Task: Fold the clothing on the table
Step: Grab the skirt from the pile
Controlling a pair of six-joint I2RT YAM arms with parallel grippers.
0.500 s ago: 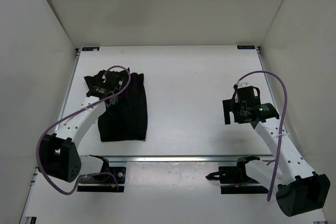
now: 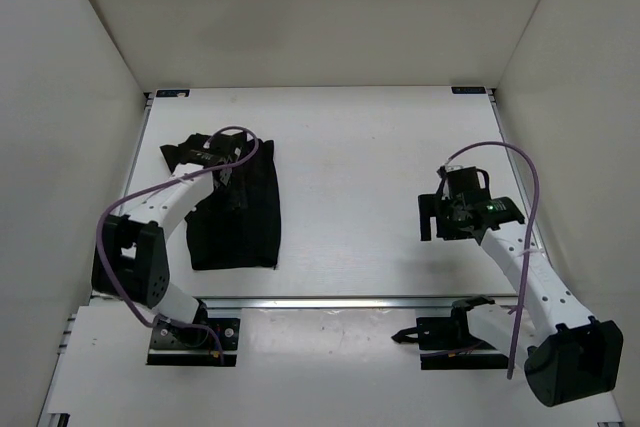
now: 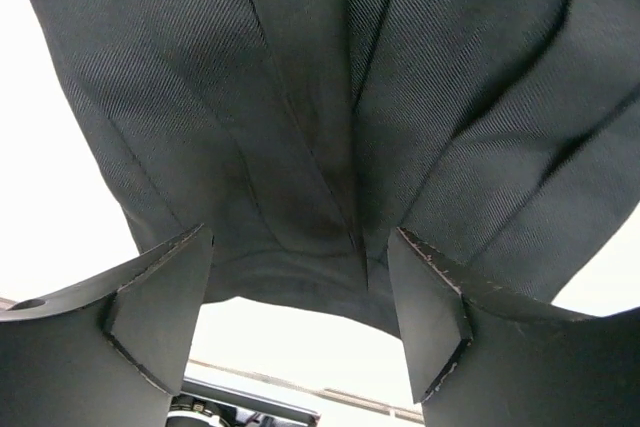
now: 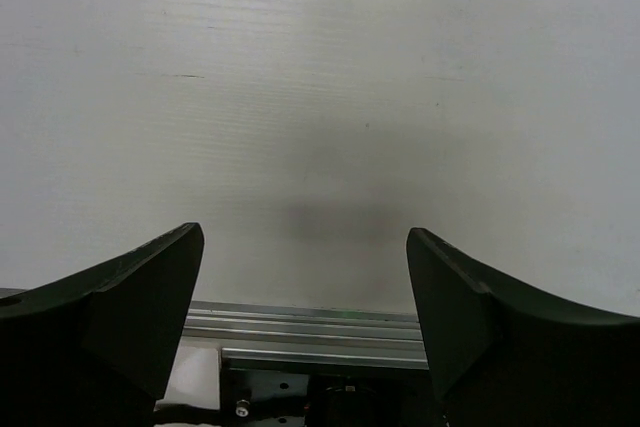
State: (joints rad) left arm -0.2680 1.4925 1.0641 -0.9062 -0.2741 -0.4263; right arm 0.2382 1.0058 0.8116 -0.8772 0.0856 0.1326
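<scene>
The clothing (image 2: 248, 229) is a black pleated garment lying flat on the left part of the white table (image 2: 360, 167). My left gripper (image 2: 198, 154) hovers over the middle of the garment's far part. In the left wrist view the pleated clothing (image 3: 330, 97) fills the top and its edge runs between the spread fingers (image 3: 160, 307). The left gripper (image 3: 300, 319) is open with nothing pinched. My right gripper (image 2: 438, 215) hangs open over bare table at the right, far from the garment. The right wrist view shows the right gripper (image 4: 305, 297) with only white tabletop between its fingers.
White walls (image 2: 70, 97) enclose the table on three sides. A metal rail (image 2: 340, 301) runs along the near edge, also seen as the rail (image 4: 300, 327) below the right fingers. The arm base mounts (image 2: 195, 339) sit in front of it. Purple cables (image 2: 520, 162) loop off both arms.
The left arm has drawn its elbow and shoulder link in toward the garment while its gripper has moved right, over the middle of the garment's far part. The right gripper has shifted slightly left and nearer.
</scene>
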